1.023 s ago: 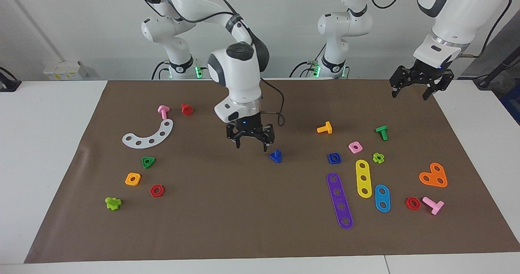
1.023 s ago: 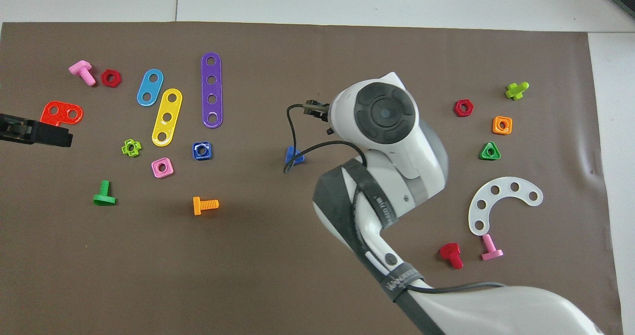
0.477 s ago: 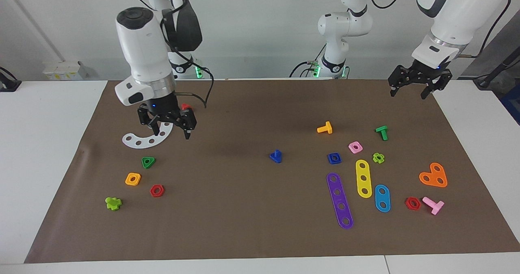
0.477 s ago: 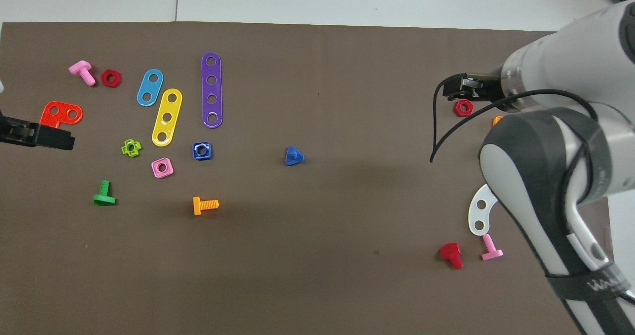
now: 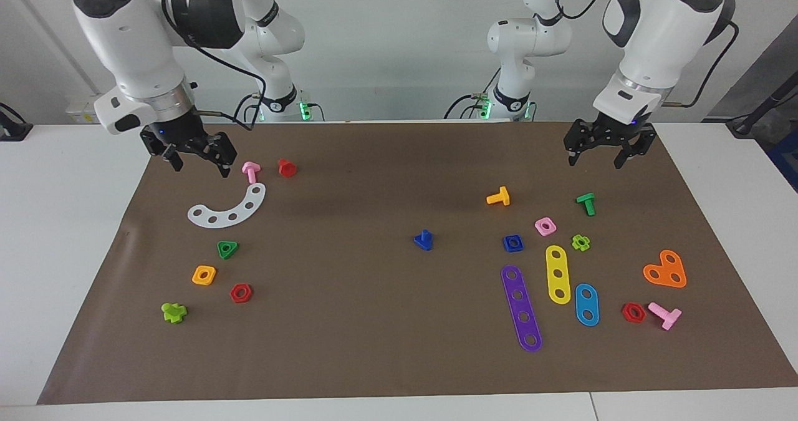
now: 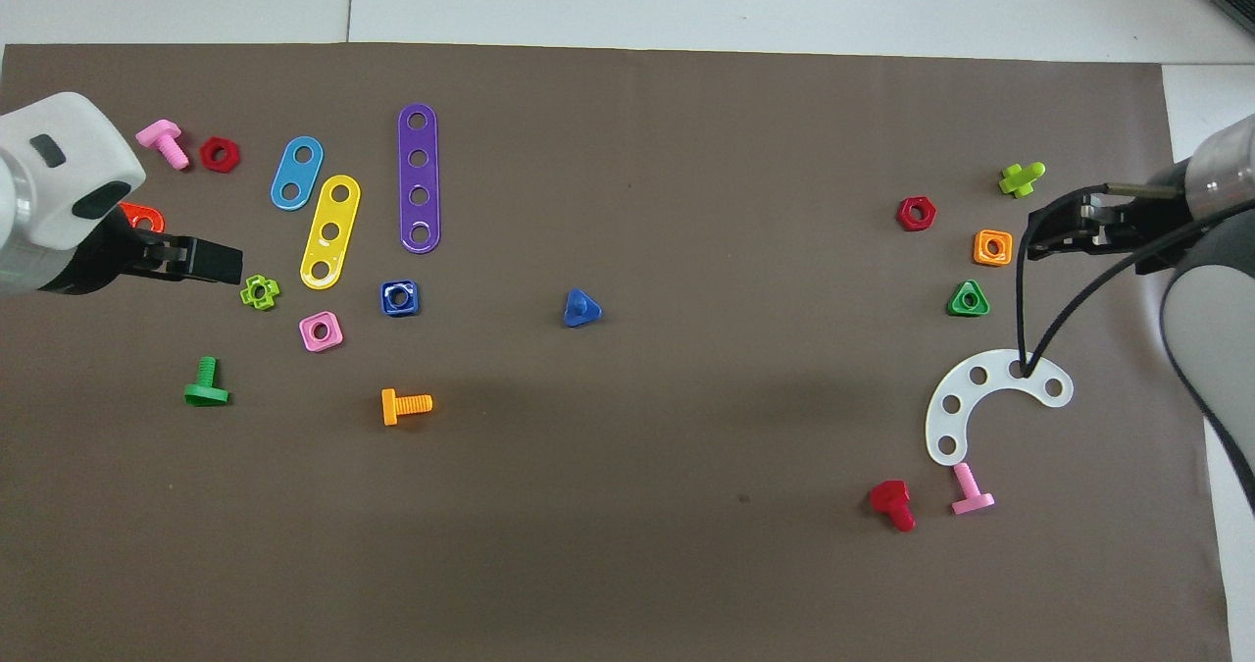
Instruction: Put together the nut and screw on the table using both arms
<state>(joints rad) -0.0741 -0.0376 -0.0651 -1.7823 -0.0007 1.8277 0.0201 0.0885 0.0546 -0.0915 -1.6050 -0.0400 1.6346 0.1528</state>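
The dark-blue screw (image 5: 423,240) stands head-down on the brown mat (image 5: 349,321) near the middle of the table; it also shows in the overhead view (image 6: 581,309). The dark-blue nut (image 5: 513,243) lies flat beside it, toward the left arm's end, and shows in the overhead view (image 6: 399,298). My left gripper (image 5: 594,162) hangs open and empty above the mat near the green bolt (image 5: 586,203); its tip shows in the overhead view (image 6: 227,264). My right gripper (image 5: 201,166) hangs open and empty over the mat's corner beside a pink bolt (image 5: 250,171).
An orange bolt (image 5: 499,197), a pink nut (image 5: 545,226), a light-green nut (image 5: 581,242) and purple (image 5: 521,307), yellow (image 5: 558,274) and blue (image 5: 586,304) strips lie around the nut. A white curved piece (image 5: 227,208) and several nuts lie at the right arm's end.
My right gripper has left the spot above the screw and swung up and away to its own end of the table. My left gripper has shifted a little toward the middle. The screw has not moved.
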